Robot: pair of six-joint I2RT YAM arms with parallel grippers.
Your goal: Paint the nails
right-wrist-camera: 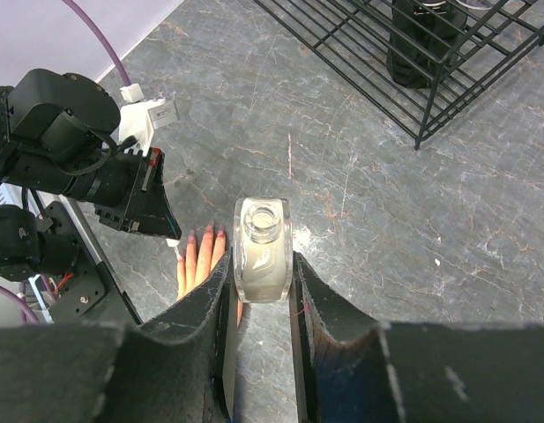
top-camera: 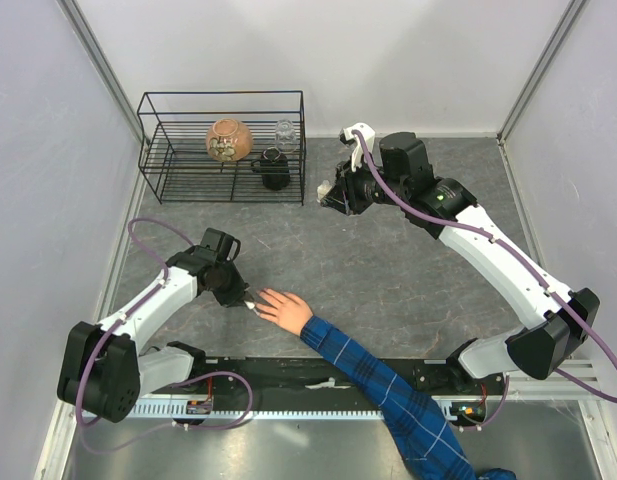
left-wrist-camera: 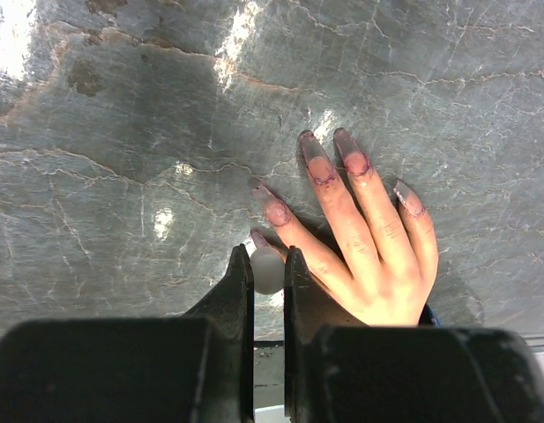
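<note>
At the near left of the grey tabletop [top-camera: 388, 270]: one bare hand [left-wrist-camera: 368, 256], palm down, fingers spread, its nails [left-wrist-camera: 317, 167] long, narrow and smeared purplish, the nearest fingertip just beside your left tool [left-wrist-camera: 269, 264], which is pinching a small white cap [left-wrist-camera: 268, 271]. Your right tool [right-wrist-camera: 263, 273], well apart toward the wire rack [top-camera: 188, 165], is clamped on an open clear bottle [right-wrist-camera: 262, 247]. Handling, as judged: nails stiff, smooth and narrow on soft living fingers that may twitch, so you grip nothing here; hold by the cap and let only the brush tip, hidden from view, touch each nail lightly.
</note>
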